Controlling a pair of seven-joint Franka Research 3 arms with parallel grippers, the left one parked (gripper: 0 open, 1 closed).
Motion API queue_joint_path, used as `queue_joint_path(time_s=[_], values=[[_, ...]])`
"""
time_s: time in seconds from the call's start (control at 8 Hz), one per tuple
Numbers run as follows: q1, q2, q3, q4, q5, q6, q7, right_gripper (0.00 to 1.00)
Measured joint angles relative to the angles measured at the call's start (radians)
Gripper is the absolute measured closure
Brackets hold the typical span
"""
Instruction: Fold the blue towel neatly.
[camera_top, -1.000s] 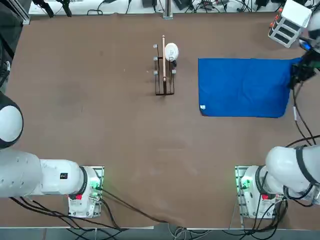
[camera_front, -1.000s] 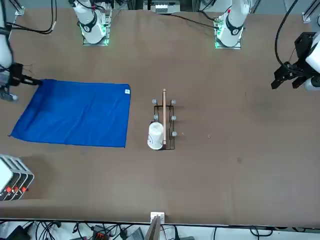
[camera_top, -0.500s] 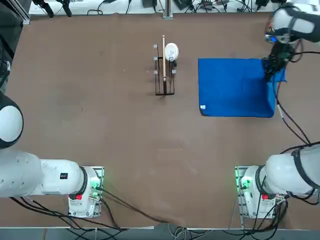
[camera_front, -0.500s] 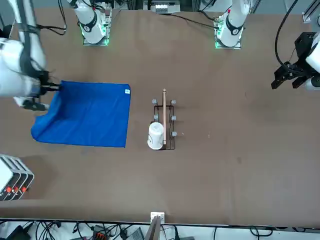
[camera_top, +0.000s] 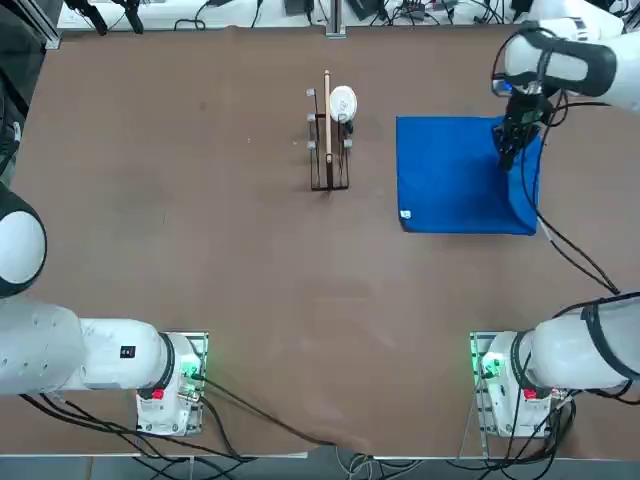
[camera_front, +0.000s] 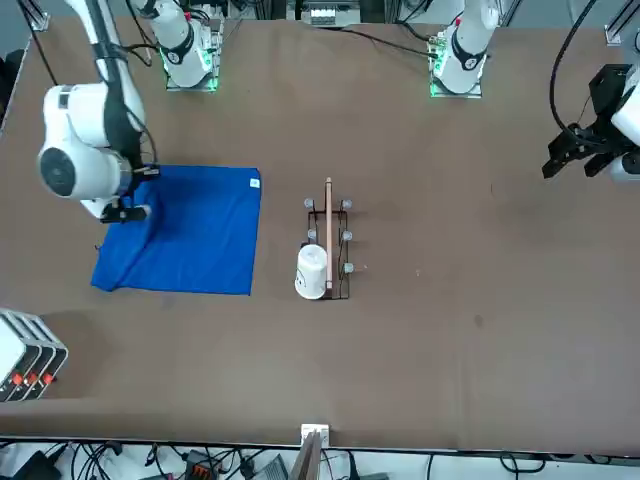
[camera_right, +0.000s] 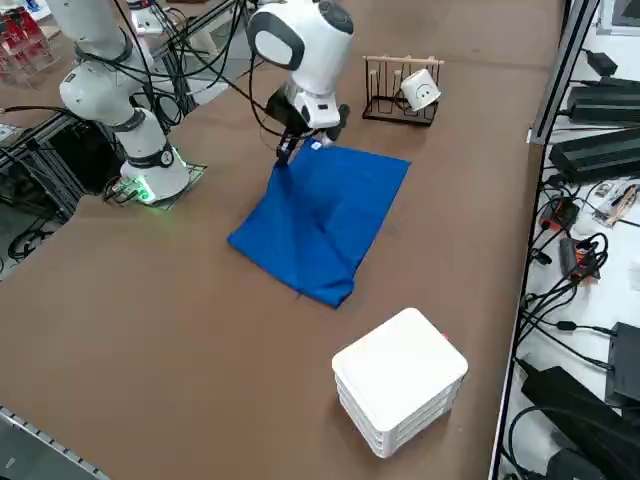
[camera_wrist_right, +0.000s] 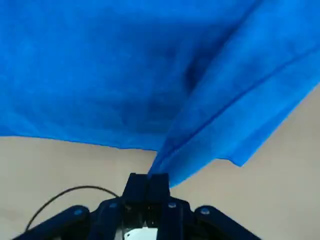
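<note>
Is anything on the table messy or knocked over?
Only a little. The blue towel has one side lifted and draped over itself, because the right gripper is pinching that edge, so it looks lopsided rather than flat. The white cup lies sideways on the small rack, though it may simply be stored there.

A brown tabletop (camera_top: 200, 250) carries a small dark wire rack (camera_top: 328, 150) holding a level wooden stick along its top, with a white cup (camera_top: 343, 102) lying on its side at one end. A white slotted box (camera_right: 399, 380) sits near one tabletop corner.
</note>
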Motion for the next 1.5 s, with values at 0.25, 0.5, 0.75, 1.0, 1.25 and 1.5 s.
queue_joint_path(time_s=[0.25, 0.5, 0.75, 1.0, 1.25, 1.5], values=[[0.084, 0.001, 0.000, -0.007, 0.000, 0.000, 0.001, 0.98], [0.144, 0.000, 0.000, -0.007, 0.000, -0.002, 0.016, 0.98], [0.233, 0.001, -0.001, -0.007, -0.001, 0.000, 0.096, 0.98], [0.342, 0.005, 0.000, -0.007, -0.001, 0.020, 0.192, 0.98], [0.426, 0.025, 0.000, -0.008, -0.002, 0.061, 0.263, 0.98], [0.491, 0.054, -0.001, -0.008, -0.002, 0.105, 0.333, 0.98]])
